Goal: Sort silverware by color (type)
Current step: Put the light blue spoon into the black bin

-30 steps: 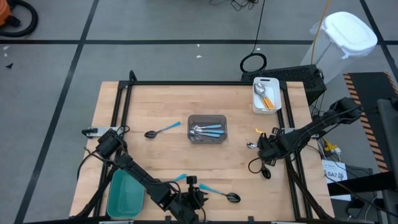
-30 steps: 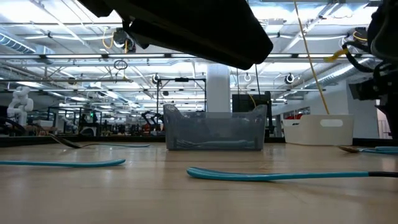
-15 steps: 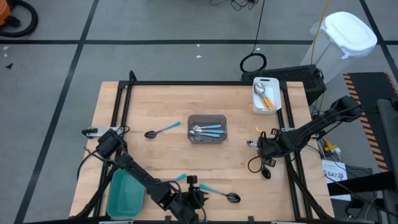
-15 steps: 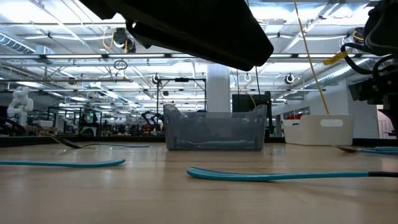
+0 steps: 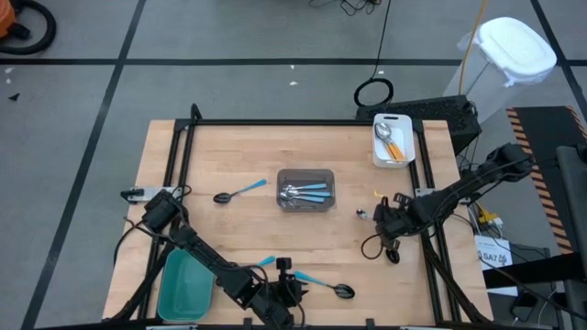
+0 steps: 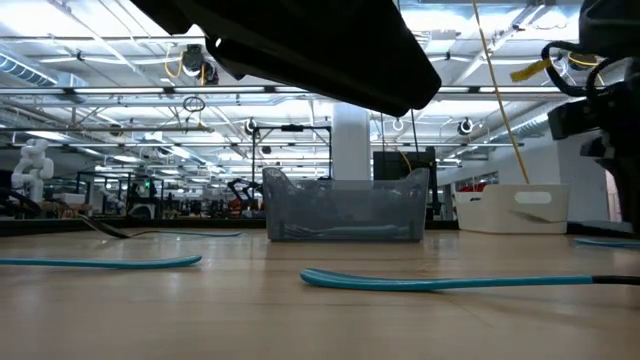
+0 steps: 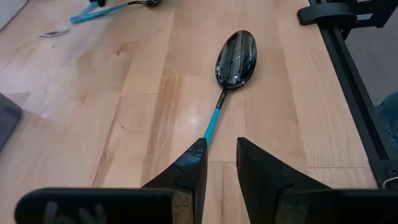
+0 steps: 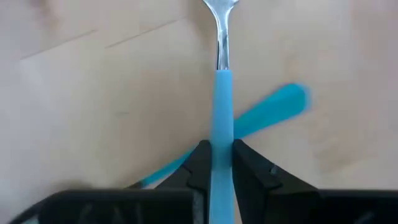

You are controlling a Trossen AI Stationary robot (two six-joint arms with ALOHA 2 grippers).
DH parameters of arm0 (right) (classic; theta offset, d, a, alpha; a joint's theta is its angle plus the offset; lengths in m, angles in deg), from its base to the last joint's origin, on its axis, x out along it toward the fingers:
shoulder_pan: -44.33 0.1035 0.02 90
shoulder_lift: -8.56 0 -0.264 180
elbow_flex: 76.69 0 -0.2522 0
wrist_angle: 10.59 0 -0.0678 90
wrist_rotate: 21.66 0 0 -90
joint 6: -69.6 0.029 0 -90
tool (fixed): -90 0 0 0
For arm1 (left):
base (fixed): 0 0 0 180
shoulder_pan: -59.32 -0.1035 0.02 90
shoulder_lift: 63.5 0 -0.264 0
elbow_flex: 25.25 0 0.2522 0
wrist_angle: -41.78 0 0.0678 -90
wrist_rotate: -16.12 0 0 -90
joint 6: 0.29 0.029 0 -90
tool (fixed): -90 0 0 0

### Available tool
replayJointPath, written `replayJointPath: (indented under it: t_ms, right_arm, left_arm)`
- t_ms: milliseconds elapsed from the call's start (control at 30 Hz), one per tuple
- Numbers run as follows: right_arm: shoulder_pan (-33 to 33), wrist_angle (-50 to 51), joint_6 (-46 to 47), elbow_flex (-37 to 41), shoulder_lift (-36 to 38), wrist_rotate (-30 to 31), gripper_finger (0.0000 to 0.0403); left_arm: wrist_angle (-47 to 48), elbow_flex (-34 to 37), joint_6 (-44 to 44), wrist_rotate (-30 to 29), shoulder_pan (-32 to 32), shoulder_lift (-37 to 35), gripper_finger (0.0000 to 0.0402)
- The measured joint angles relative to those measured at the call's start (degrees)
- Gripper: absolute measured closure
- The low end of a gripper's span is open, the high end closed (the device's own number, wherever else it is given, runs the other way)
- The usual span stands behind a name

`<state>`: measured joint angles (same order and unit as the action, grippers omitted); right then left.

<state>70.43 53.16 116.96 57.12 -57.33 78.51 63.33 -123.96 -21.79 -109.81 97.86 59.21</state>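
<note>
Spoon (image 8: pixel 222 106), silver-necked, blue-handled, pinched in right claw (image 8: pixel 217 163).

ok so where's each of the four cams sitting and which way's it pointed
High: overhead, straight down on the table; both arms show.
Low: at tabletop height, level across to the grey bin; dark arm parts overhead.
Left wrist: past the left gripper clamping a black-bowled spoon.
Right wrist: past the right gripper clamping a silver spoon.
Shared: high and low both show the grey bin.
</note>
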Motion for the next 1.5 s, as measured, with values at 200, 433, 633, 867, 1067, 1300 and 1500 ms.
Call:
replayJointPath:
  t_ms: [200,433,633,867,1067,1300,1500]
  right_arm:
    - [0.9,0.4,-0.7,-3.5,0.0,2.0,0.0368]
    - [2.4,-0.2,-2.8,-7.2,0.0,6.4,0.0368]
    - [4.0,-6.0,-5.3,-8.4,0.0,9.8,0.0368]
    - [6.6,-12.7,-6.5,-8.4,0.0,12.4,0.0368]
    - [9.1,-17.5,-8.4,-8.4,0.1,16.2,0.0368]
    - [10.8,-20.8,-12.1,-8.4,0.1,23.9,0.0368]
    - [10.9,-26.2,-17.3,-8.4,0.1,24.8,0.0368]
  left_arm:
    - [0.0,0.0,-1.0,0.1,0.1,0.0,0.0314]
    - [0.0,0.0,-1.6,0.1,0.5,0.0,0.0314]
    - [0.0,0.0,-1.7,0.1,0.5,-0.1,0.0314]
    - [3.5,0.0,-2.5,0.0,0.5,-0.1,0.0314]
    - [11.0,0.1,-4.1,-0.3,0.8,-1.5,0.0314]
    - [20.1,0.1,-9.1,-1.1,-1.6,-4.0,0.0314]
    - [19.7,0.0,-8.2,-1.8,-3.2,-4.6,0.0314]
